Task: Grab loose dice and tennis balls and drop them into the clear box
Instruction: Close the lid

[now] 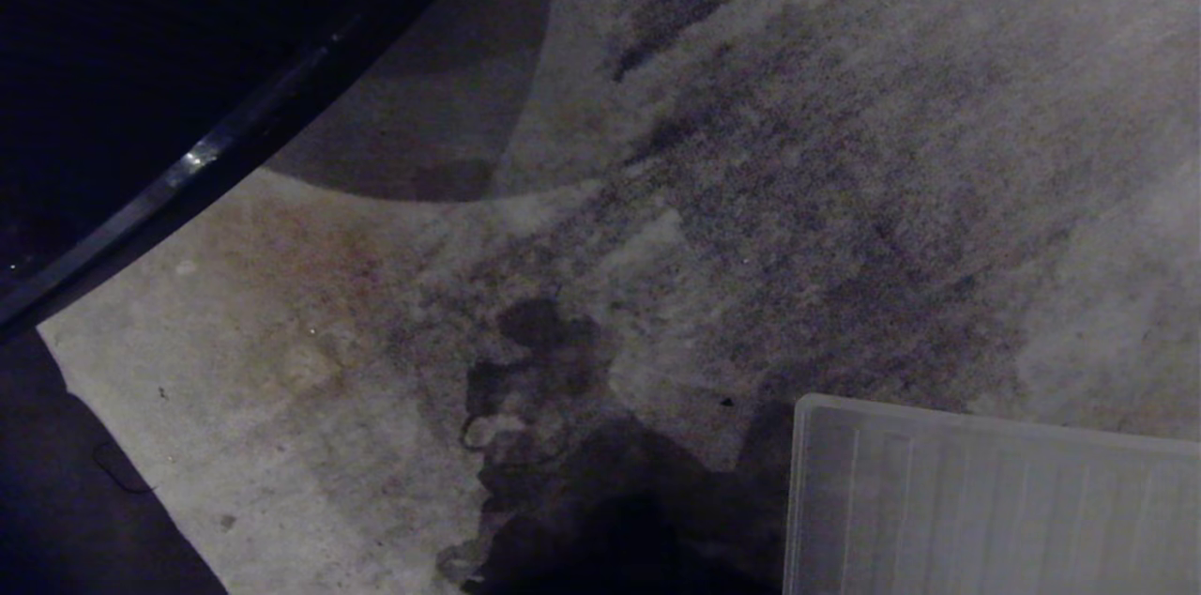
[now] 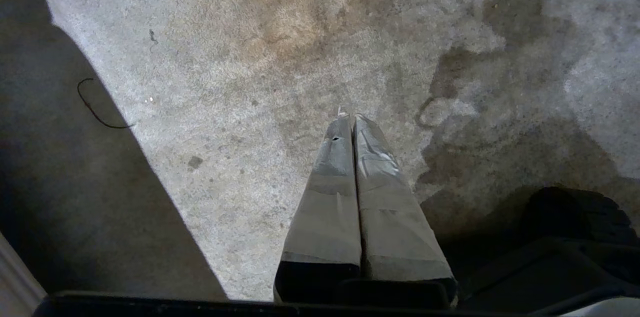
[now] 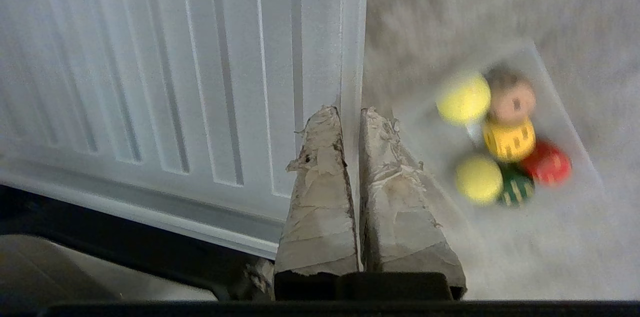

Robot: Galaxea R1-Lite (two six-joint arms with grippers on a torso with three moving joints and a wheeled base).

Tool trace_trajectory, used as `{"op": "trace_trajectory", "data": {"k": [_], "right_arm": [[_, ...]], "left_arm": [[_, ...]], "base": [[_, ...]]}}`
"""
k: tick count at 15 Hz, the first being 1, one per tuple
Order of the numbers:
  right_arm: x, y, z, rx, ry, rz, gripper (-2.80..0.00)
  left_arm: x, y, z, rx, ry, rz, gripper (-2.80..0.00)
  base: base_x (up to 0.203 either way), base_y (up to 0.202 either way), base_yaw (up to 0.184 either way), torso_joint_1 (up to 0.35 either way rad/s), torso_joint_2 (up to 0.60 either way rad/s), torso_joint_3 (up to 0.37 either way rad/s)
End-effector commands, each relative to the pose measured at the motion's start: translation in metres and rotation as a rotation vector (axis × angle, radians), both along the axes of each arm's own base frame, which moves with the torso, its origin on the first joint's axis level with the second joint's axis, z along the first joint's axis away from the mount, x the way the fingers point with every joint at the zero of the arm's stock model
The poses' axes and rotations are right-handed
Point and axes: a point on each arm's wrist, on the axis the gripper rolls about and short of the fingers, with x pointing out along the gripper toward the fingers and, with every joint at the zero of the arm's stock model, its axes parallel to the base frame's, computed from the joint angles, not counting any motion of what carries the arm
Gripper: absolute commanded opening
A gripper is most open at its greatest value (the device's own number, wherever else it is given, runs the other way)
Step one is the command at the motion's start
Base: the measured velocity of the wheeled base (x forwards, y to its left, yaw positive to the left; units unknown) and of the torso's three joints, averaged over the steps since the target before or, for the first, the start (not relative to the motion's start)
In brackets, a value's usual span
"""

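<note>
1. Head view looks down on stained grey carpet point(image 1: 657, 201); neither arm shows in it. A flat ribbed clear lid point(image 1: 995, 511) is at about 4 o'clock, and a dark curved edge point(image 1: 188, 163) crosses at 10 o'clock.
2. Left wrist view has the left gripper point(image 2: 348, 117) hanging above bare carpet, its taped fingers point(image 2: 330, 197) pressed together and clenched on nothing. A thin dark thread point(image 2: 95, 107) lies on the carpet at 9 o'clock from the fingertips.
3. Right wrist view has the right gripper point(image 3: 349, 109) with its taped fingers point(image 3: 320, 197) closed and only a narrow slit between them, gripping the lid's edge. Its tips pinch the long edge of the ribbed lid, which fills the 9 to 12 o'clock part of that picture.
4. At 3 o'clock from those tips sits the clear box point(image 3: 560, 107) on the carpet, blurred.
5. Inside the box lie two tennis balls point(image 3: 463, 98), one at the cluster's upper left and one at its lower left.
6. Beside them, touching in a clump, are the dice point(image 3: 509, 141): a beige one, a yellow one, a red one and a green one.
</note>
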Motion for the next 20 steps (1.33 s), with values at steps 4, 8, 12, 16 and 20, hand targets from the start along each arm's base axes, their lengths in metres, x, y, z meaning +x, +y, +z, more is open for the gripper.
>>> {"op": "trace_trajectory", "data": {"k": [4, 8, 12, 16, 20], "right_arm": [[-0.0081, 0.0003, -0.0057, 0.021, -0.102, 0.018, -2.8], [-0.0081, 0.0003, -0.0058, 0.021, -0.102, 0.018, -2.8], [-0.0082, 0.0003, -0.0057, 0.021, -0.103, 0.018, -2.8], [-0.0081, 0.0003, -0.0059, 0.021, -0.102, 0.018, -2.8], [-0.0082, 0.0003, -0.0055, 0.021, -0.103, 0.018, -2.8]], "left_arm": [[0.0002, 0.0, -0.0004, -0.001, 0.002, 0.001, -2.8], [0.0002, 0.0, -0.0004, -0.001, 0.002, 0.001, -2.8], [0.0002, 0.0, -0.0005, 0.003, 0.004, -0.002, -2.8], [0.0002, -0.0001, -0.0004, 0.008, 0.003, -0.005, -2.8], [0.0002, -0.0001, -0.0004, 0.009, 0.003, -0.003, -2.8]], "base": [[0.0, 0.0, 0.0, 0.0, 0.0, 0.0], [0.0, 0.0, 0.0, 0.0, 0.0, 0.0], [0.0, 0.0, 0.0, 0.0, 0.0, 0.0], [0.0, 0.0, 0.0, 0.0, 0.0, 0.0], [0.0, 0.0, 0.0, 0.001, 0.0, 0.009]]}}
